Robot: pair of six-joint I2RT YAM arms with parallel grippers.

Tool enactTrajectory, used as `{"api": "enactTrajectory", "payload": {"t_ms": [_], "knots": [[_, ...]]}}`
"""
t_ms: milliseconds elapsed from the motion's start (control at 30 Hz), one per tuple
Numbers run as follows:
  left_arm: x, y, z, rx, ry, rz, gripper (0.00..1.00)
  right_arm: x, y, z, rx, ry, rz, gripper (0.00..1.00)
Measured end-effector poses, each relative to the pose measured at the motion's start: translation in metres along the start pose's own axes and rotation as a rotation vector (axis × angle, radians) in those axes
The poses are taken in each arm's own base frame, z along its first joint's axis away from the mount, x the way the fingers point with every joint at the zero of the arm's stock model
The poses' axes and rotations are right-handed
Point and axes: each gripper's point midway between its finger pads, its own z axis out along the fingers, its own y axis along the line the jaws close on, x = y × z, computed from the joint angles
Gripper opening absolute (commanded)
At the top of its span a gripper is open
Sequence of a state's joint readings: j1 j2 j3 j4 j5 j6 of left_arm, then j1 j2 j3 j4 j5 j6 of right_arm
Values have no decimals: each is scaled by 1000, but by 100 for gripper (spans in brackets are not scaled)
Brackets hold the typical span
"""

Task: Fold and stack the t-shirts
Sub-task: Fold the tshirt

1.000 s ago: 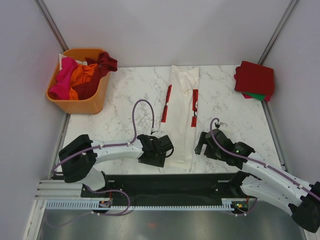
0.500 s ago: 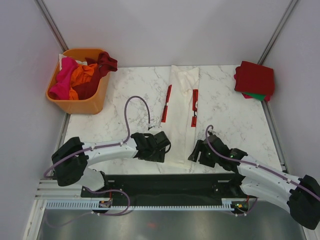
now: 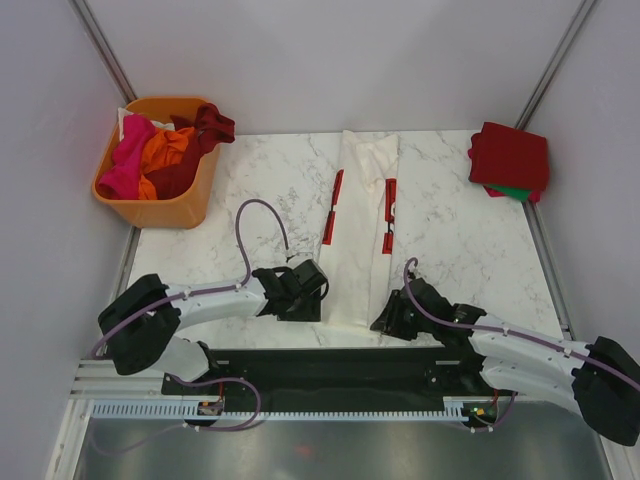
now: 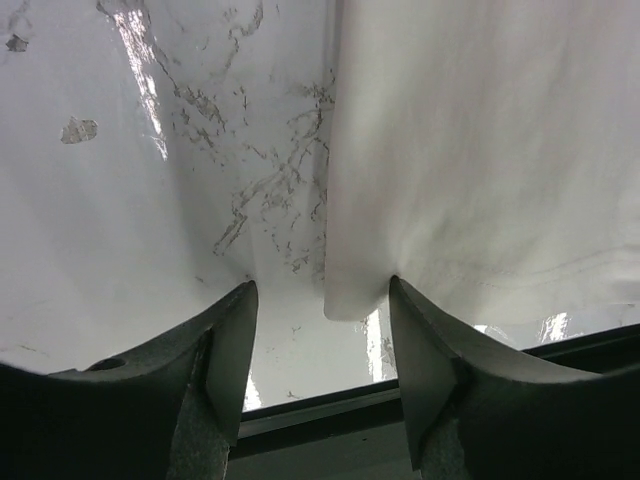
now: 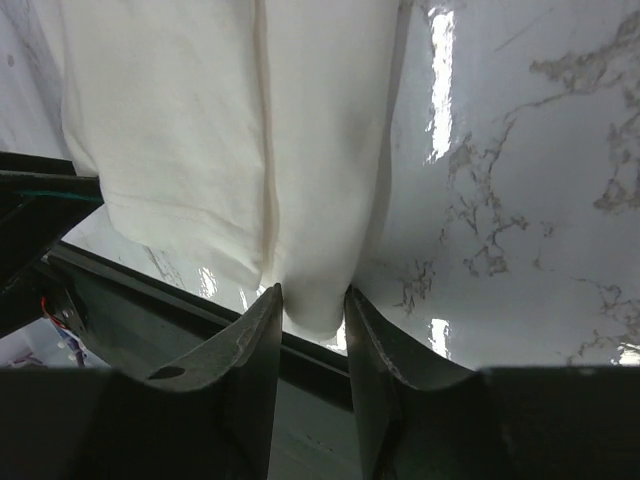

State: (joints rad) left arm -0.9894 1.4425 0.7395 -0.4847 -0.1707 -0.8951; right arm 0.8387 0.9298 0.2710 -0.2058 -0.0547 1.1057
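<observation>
Where the t-shirt lies, a marble tabletop meets pale walls.

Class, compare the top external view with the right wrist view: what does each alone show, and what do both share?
Only the top external view shows the orange basket of crumpled shirts, the folded stack at the far right corner, and the left tool. Only the right wrist view shows the near corner of the cream shirt pinched in the right tool. Both show the cream shirt on the marble table.
</observation>
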Motion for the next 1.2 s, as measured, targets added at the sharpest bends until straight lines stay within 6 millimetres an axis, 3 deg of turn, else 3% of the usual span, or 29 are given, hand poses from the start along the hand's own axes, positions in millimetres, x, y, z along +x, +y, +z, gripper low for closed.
{"api": "enactTrajectory", "payload": {"t_ms": [200, 233, 267, 433, 700, 1033, 1200], "knots": [[0, -1, 2, 18, -9, -5, 41, 7, -1, 6, -3, 18, 13, 14], [0, -2, 3, 23, -9, -6, 31, 7, -1, 6, -1, 21, 15, 11], [0, -3, 3, 28, -9, -8, 26, 7, -1, 7, -2, 22, 16, 7], [0, -10, 4, 60, -10, -10, 2, 7, -1, 7, -1, 22, 14, 0], [9, -16, 1, 111, 18, -21, 2, 4, -16, -5, 64, -13, 3, 0], [52, -47, -35, 271, 78, -51, 2, -6, -16, -57, 32, -101, 40, 0], [62, -45, -43, 243, 122, -66, 2, -9, -8, -73, 40, -97, 48, 0]]}}
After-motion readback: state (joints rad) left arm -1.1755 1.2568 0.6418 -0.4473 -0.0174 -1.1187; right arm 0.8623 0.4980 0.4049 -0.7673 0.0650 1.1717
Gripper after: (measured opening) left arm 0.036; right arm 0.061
